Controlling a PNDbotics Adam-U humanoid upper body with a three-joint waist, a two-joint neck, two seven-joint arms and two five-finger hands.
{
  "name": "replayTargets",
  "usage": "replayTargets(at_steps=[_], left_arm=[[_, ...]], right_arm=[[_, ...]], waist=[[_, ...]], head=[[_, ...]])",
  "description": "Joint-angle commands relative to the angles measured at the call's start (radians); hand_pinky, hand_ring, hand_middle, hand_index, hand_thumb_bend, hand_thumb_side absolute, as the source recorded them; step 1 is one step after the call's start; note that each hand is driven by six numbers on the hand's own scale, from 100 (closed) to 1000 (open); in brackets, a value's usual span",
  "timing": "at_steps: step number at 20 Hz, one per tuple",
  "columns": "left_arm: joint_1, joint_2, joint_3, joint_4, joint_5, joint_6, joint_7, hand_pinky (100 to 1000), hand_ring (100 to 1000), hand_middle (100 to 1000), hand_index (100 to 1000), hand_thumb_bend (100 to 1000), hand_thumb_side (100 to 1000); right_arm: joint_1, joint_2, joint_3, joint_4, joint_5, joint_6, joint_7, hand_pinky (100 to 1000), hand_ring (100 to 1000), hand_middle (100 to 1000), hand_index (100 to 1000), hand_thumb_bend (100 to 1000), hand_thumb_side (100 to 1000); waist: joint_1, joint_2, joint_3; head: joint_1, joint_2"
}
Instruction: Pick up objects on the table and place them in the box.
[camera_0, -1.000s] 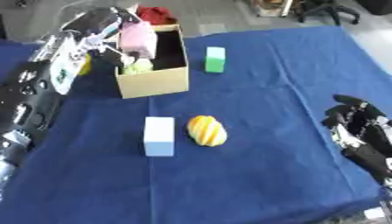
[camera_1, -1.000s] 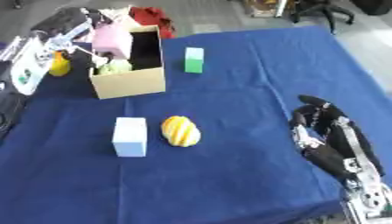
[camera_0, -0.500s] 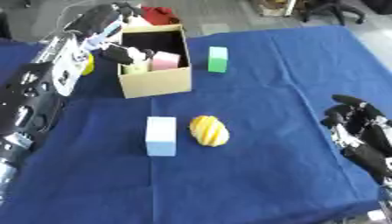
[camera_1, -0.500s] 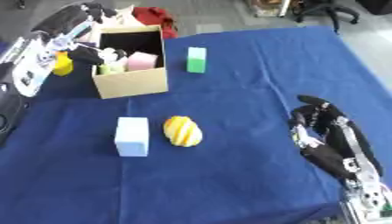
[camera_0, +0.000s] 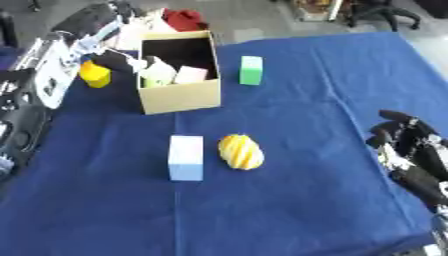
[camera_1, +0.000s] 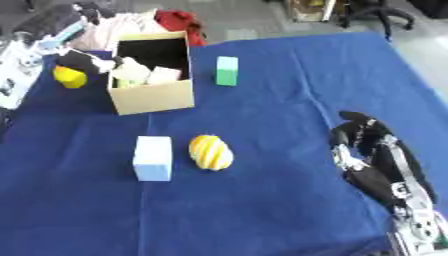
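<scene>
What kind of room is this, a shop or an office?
Probably a lab or office set up for robot trials: a table under a blue cloth holds test objects and a cardboard box, and an office chair stands on the bare floor behind.

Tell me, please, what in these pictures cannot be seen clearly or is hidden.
- Box contents: the front wall hides the lower parts of the pale things inside, in both views.
- Left hand: blurred at the box's left wall; finger pose unclear.
- Right hand: dark; fingers hard to separate.
- Red thing behind the box: partly hidden, unidentifiable.
- Yellow thing: too blurred to name.
</scene>
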Motion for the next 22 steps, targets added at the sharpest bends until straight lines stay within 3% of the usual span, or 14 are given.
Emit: replayTargets(at_steps=[1,7,8,9,11,12,13,18,22], left_arm=[[-0.013,0.056,0.054,0.039,-0.044,0.050,-0.007,852,788,821,932,429,362],[-0.021,0.038,0.131,0.237,-0.132,0.151,0.127,841,772,801,916,428,350],[-0.021,0.035,0.135,0.258,-0.139,0.155,0.145,840,772,802,916,514,292],[-0.019,0.032,0.136,0.273,-0.147,0.156,0.158,839,773,804,918,437,355],[-0.015,0.025,0.139,0.296,-0.159,0.156,0.176,836,769,801,916,436,362],[-0.013,0.022,0.141,0.305,-0.163,0.158,0.184,833,765,797,913,513,334],[-0.010,0.019,0.143,0.313,-0.165,0.160,0.192,830,764,795,912,434,371],[0.003,0.004,0.147,0.337,-0.161,0.167,0.230,820,748,781,903,416,391],[0.014,-0.002,0.144,0.347,-0.156,0.174,0.242,800,709,752,880,370,275]], right_arm=[[-0.006,-0.020,-0.011,-0.009,0.004,-0.002,-0.004,686,595,596,812,100,301],[-0.006,-0.022,-0.008,-0.007,0.000,-0.001,-0.002,685,594,595,812,100,301],[-0.007,-0.022,-0.007,-0.007,-0.001,-0.001,-0.001,685,594,595,812,100,294],[-0.008,-0.022,-0.005,-0.007,-0.003,-0.001,0.000,685,594,595,812,100,301],[-0.011,-0.023,-0.002,-0.007,-0.006,-0.001,0.003,685,594,595,812,100,300],[-0.014,-0.023,-0.001,-0.008,-0.008,0.000,0.005,685,594,595,812,100,300],[-0.016,-0.023,0.001,-0.008,-0.009,0.000,0.007,685,594,595,812,100,299],[-0.024,-0.025,0.005,-0.006,-0.015,0.001,0.012,685,594,594,812,100,297],[-0.025,-0.027,0.005,-0.005,-0.018,0.002,0.012,685,594,594,812,100,297]], waist=[[0.014,-0.005,0.000],[0.010,-0.002,-0.007],[0.009,-0.001,-0.008],[0.007,0.001,-0.011],[0.005,0.005,-0.016],[0.003,0.008,-0.020],[0.002,0.010,-0.024],[-0.003,0.020,-0.043],[-0.005,0.024,-0.050]], head=[[-0.006,-0.012],[-0.001,-0.009],[-0.001,-0.009],[0.002,-0.009],[0.008,-0.009],[0.010,-0.009],[0.014,-0.009],[0.029,-0.014],[0.035,-0.017]])
